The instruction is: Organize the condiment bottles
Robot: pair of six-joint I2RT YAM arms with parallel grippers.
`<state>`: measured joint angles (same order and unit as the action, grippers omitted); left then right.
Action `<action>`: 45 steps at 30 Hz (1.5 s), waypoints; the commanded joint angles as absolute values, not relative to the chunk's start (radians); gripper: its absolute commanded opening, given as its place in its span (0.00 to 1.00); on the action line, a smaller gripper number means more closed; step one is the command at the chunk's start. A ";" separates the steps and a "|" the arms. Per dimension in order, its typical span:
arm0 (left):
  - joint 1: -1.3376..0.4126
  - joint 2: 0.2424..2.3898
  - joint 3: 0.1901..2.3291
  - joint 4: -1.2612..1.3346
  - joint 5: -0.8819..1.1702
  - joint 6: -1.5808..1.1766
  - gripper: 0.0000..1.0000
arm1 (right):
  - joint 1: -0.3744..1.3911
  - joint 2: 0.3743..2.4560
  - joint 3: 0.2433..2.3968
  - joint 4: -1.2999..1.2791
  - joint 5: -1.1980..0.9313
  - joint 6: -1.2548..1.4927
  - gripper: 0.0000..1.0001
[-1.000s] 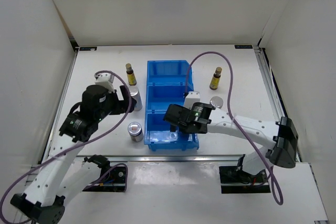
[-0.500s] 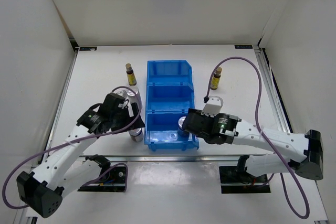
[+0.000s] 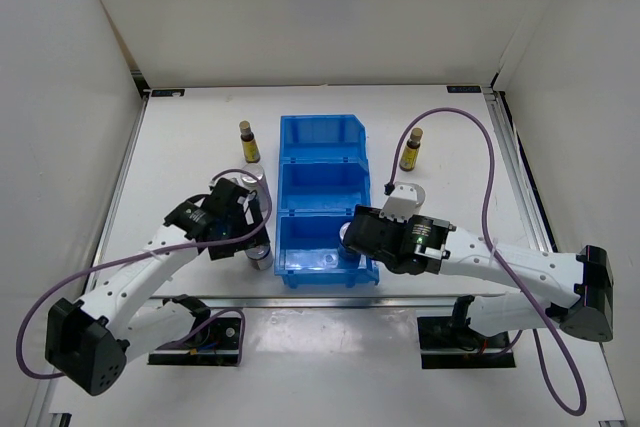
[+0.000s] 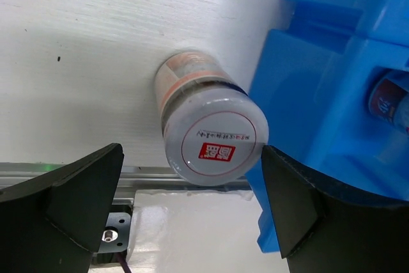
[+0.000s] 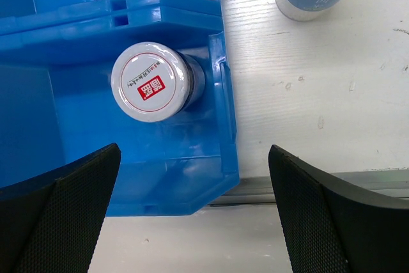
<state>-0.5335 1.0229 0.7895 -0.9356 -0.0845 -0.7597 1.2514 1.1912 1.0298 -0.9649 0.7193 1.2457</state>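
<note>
A short silver jar [image 4: 214, 139] with a red-marked lid stands on the table just left of the blue bin [image 4: 332, 94]. My left gripper [image 4: 192, 156] is open, one finger on each side of that jar. From above the jar [image 3: 261, 259] is half hidden under the left gripper [image 3: 256, 237]. A second jar [image 5: 151, 81] stands in the bin's front compartment [image 5: 211, 151]. My right gripper [image 5: 195, 151] is open and empty just short of it. Two amber bottles [image 3: 247, 141] [image 3: 410, 149] flank the bin. White-blue cylinders stand at left [image 3: 243, 180] and right [image 3: 412, 193].
The blue bin [image 3: 322, 123] has three compartments in a row down the middle of the table. The table's near metal rail [image 5: 307, 187] runs just in front of both grippers. White walls close in the table on three sides. Purple cables loop above both arms.
My left gripper has come down from beside the left white-blue cylinder to straddle the jar by the bin. The right gripper has drawn back off the front compartment, where a jar now stands.
</note>
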 commanded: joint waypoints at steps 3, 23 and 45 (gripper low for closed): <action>-0.538 1.045 0.773 -0.888 -0.117 -0.770 1.00 | 1.256 1.190 1.042 -0.951 0.756 1.250 1.00; -0.538 1.077 0.764 -0.839 -0.098 -0.752 0.90 | 1.256 1.190 1.042 -0.951 0.756 1.250 1.00; -0.538 1.077 0.764 -0.810 -0.116 -0.791 0.99 | 1.256 1.190 1.042 -0.951 0.756 1.232 1.00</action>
